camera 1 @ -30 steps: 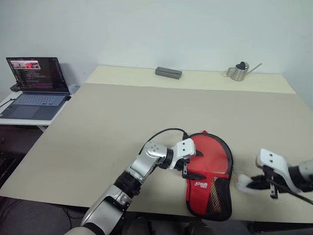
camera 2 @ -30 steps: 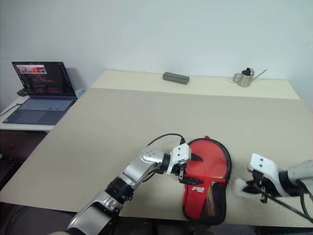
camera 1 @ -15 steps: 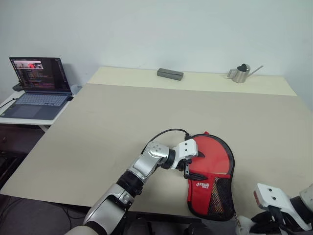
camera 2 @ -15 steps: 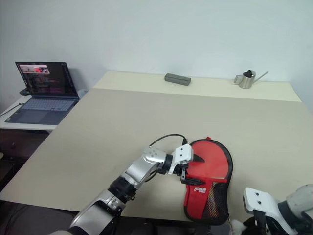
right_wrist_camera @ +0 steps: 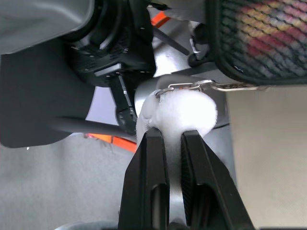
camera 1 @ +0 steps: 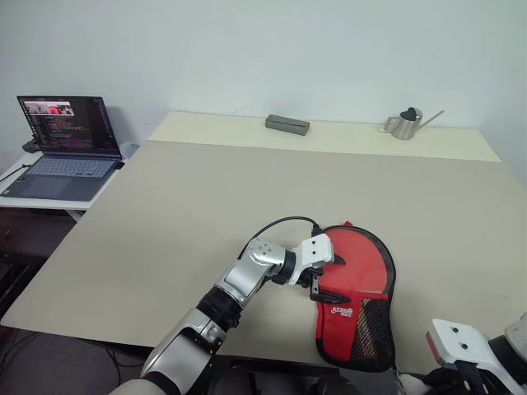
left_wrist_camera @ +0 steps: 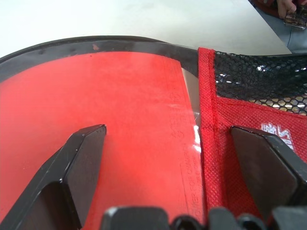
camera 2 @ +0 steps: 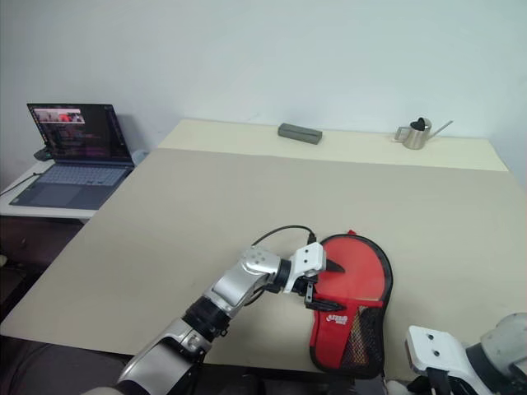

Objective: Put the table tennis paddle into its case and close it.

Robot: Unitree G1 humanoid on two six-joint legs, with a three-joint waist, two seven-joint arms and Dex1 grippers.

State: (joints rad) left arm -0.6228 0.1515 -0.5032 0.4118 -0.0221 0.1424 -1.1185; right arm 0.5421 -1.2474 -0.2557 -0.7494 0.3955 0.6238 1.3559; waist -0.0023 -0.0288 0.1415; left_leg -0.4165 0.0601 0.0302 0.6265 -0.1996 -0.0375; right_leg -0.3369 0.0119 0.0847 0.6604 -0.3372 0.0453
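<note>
Zipping is the step you're on: case with the paddle inside sits at the table's near edge, left gripper spread wide pinning it, right gripper clenched on the pompom, so next pull steadily.

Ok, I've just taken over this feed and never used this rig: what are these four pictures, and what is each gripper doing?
The two wide pictures come from the humanoid robot's head, looking down over a beige table. The other two come from cameras on its wrists.

The left gripper is open, its fingers resting on the case, a red and black pouch at the table's near edge. The paddle lies inside, its red face showing at the opening.

The right gripper sits off the near edge, shut on the white pompom clipped to the case's zip.

A grey box and a small metal watering can stand at the far edge, and a laptop on a side desk.
</note>
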